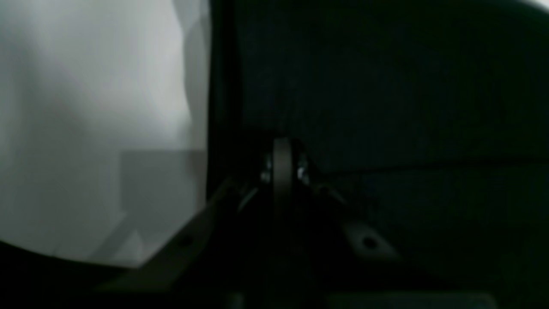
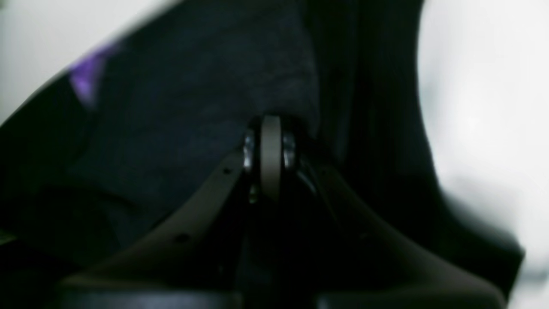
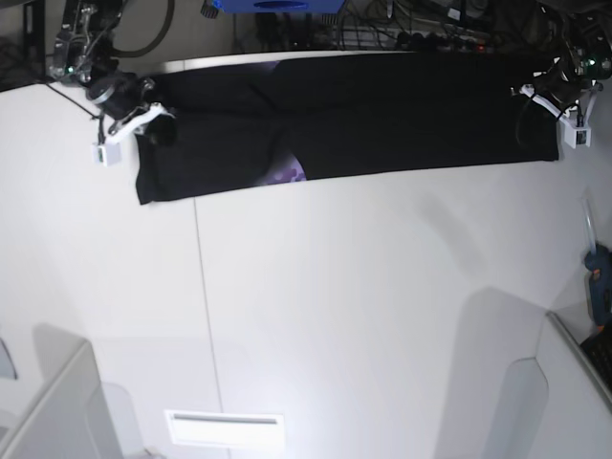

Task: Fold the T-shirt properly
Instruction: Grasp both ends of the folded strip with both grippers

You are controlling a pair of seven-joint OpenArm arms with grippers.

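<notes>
The black T-shirt [image 3: 382, 115] lies folded into a long band along the far edge of the white table [image 3: 363, 287]. A bit of its purple print [image 3: 287, 173] peeks out at the lower fold. My right gripper [image 3: 158, 122] is at the band's left end in the base view. In the right wrist view the right gripper [image 2: 271, 146] is shut on the dark T-shirt [image 2: 193, 107]. My left gripper [image 3: 537, 92] is at the band's right end. Close up, this left gripper [image 1: 282, 159] is shut on the T-shirt [image 1: 386, 86].
A thin seam [image 3: 206, 316] runs down the table. A white label [image 3: 225, 428] lies near the front edge. Grey box shapes stand at the front left [image 3: 48, 411] and front right [image 3: 545, 402]. Cables and a blue item [image 3: 277, 5] sit behind the table.
</notes>
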